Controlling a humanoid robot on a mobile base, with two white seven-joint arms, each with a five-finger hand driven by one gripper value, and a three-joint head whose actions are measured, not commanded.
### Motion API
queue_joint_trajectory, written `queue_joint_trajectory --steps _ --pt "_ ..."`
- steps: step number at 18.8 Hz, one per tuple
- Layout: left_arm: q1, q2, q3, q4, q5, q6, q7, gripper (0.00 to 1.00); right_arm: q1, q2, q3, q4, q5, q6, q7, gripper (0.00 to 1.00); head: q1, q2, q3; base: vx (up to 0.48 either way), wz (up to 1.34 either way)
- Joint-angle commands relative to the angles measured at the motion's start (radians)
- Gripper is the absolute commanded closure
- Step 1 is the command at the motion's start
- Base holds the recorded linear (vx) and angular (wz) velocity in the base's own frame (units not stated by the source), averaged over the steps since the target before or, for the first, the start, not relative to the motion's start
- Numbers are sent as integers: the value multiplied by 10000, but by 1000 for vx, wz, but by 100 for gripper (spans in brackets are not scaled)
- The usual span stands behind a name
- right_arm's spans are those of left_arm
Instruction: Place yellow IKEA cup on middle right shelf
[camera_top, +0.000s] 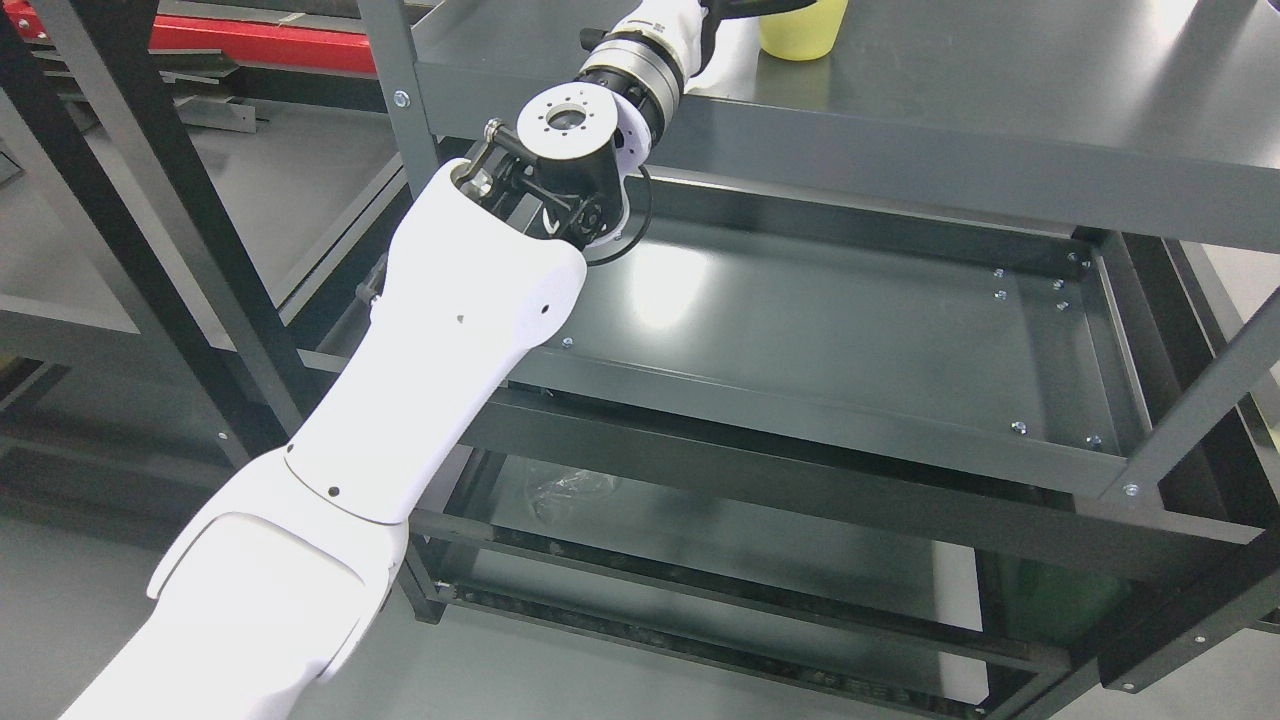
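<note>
Looking down from the head view, we've got our left arm (440, 330) stretched up from the lower left, across the front edge of the grey metal shelving unit (900, 160). The white forearm shell runs up to a round silver joint cap (567, 122), and past that the wrist carries on toward the top edge of the picture.

Our left hand (745, 8) is right at the top border, mostly cut off. Only a sliver of dark material shows there, so we honestly can't tell whether the fingers are apart, together or clamped on anything.

The yellow cup (803, 30) sits just to the right of that hand, upright on the upper shelf surface (1000, 80), with only its lower part in view. It looks touching or very nearly touching the hand, but the crop hides the contact.

Below the hand and closer to us is the next shelf tray (850, 330), a dark grey pan with a raised lip and bolts near the right corners. Further below is another level, where something clear and crinkled like a plastic wrapper (570, 490) lies.

Well off to the left of the hand, a red beam (260, 40) shows beyond the neighbouring rack's black posts (170, 200).
</note>
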Motion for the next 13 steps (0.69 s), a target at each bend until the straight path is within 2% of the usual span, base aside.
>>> queue_joint_trajectory --steps 1,5,10,13 --pt "452 174 238 -1495 -71 234 34 1 138 -175 184 0 -245 -5 -6 1 0 0 0 0 0" --pt "882 336 683 -2447 -529 419 64 1 138 -175 169 0 -245 -5 -6 1 0 0 0 0 0" --pt "1603 1164 1113 -3261 -654 389 80 1 138 -175 169 0 -245 -5 -6 1 0 0 0 0 0" --pt "1940 1609 1512 -3491 -807 -298 80 1 138 -175 169 0 -245 -5 -6 1 0 0 0 -8 0"
